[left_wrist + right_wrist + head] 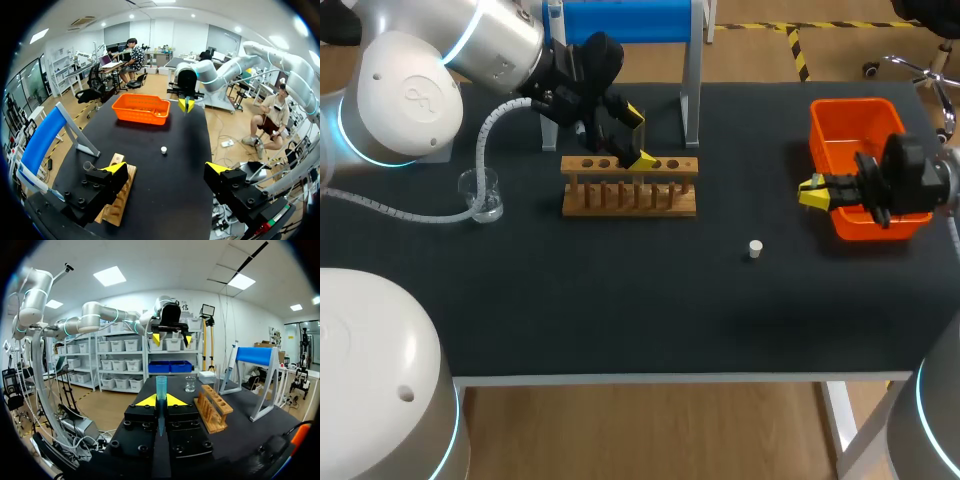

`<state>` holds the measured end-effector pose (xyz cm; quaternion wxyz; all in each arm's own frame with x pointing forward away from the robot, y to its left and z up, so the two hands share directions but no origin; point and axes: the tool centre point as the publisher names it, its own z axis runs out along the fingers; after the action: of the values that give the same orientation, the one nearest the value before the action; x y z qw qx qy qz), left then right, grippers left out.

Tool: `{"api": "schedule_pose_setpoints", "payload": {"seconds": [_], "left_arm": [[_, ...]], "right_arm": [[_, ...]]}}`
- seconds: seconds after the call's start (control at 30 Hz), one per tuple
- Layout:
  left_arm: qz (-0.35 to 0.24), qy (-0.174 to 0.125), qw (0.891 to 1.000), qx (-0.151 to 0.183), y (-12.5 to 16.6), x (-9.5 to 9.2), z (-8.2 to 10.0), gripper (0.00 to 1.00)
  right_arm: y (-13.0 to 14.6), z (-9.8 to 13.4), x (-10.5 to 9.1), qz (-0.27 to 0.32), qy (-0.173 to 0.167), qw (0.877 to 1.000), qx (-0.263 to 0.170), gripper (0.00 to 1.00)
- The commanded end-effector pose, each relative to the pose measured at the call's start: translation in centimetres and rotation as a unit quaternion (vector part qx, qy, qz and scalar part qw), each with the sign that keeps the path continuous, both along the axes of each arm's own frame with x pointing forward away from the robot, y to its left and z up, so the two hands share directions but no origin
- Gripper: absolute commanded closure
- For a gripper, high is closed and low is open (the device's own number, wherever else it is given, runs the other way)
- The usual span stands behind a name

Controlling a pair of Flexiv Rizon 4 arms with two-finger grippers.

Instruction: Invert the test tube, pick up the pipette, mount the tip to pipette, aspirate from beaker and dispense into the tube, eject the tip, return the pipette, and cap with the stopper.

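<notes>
Hovering over the wooden rack on the bench's far side, the left gripper holds its jaws apart. The right gripper, beside the orange bin, has its jaws clamped on a blue tip. A white stopper lies nearer, between them.

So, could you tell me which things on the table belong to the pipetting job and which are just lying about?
For the job: beaker; white stopper; wooden rack; blue tip, gripped in the right tool; left tool, open at the rack.
Not named in the task, perhaps only supports: orange bin; blue-topped stand.
</notes>
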<state>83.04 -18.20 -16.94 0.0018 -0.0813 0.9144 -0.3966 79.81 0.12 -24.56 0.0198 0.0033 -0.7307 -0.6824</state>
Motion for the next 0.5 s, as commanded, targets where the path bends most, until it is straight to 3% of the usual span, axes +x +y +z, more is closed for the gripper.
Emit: {"api": "schedule_pose_setpoints", "payload": {"seconds": [0.03,0.5], "left_arm": [[-0.001,0.002,1.000,0.002,0.01,0.10,0.09,0.00],[-0.001,0.002,1.000,0.002,0.01,0.10,0.09,0.00]], "right_arm": [[-0.31,-0.07,-0.51,-0.001,0.001,1.000,0.003,1.00],[0.10,-0.14,-0.63,-0.015,0.015,1.000,0.010,1.00]]}}
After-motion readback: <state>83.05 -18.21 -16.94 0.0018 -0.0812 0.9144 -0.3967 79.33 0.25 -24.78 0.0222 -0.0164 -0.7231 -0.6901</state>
